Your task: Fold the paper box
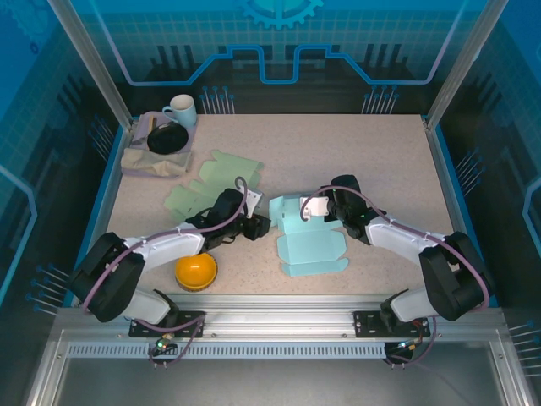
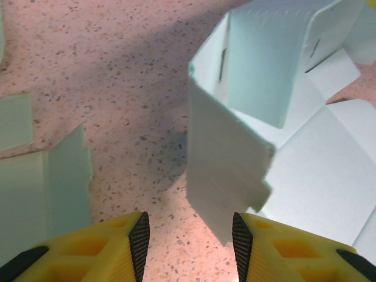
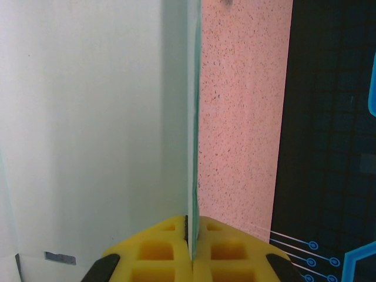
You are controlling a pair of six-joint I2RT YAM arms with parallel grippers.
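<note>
Paper box (image 1: 311,250) half-formed mid table (image 1: 380,152) between the arms, looks like light floppy card that'll crease, so take flaps by an edge near a fold; right pincer (image 3: 189,226) nipping an upright wall, left pincer (image 2: 188,235) spread at a raised flap, not gripping

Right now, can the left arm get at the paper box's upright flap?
Probably yes. The left claw is open, the upright flap stands just ahead of it, with bare table between. The right claw is shut on another panel of the paper box.
</note>
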